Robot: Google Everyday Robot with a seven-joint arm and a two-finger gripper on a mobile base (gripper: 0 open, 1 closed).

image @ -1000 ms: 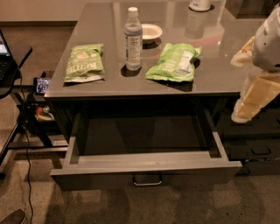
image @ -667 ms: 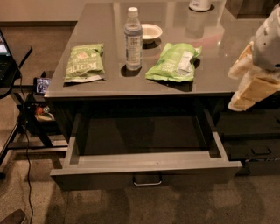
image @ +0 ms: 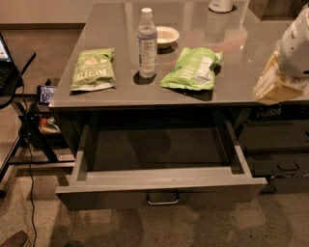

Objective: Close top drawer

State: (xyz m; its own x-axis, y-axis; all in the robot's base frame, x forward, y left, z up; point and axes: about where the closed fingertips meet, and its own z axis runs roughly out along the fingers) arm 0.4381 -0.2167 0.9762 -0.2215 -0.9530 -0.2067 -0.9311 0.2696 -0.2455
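Observation:
The top drawer (image: 159,178) stands pulled far out from under the grey desk top (image: 231,58). It is wide, shallow and dark grey, and its inside looks empty. A small metal loop handle (image: 162,198) sits at the middle of its flat front. My gripper (image: 273,84) is at the right edge of the view, pale and cream-coloured, above the desk's front right corner. It is well above and to the right of the drawer and touches nothing.
On the desk lie two green chip bags (image: 93,69) (image: 193,69), a water bottle (image: 147,43), a small white bowl (image: 165,35) and a white cup (image: 220,5). A right-hand column of drawers (image: 285,149) stands beside. A stand with cables (image: 29,130) is at the left.
My gripper has been closing over the desk's right corner. The drawer has not moved.

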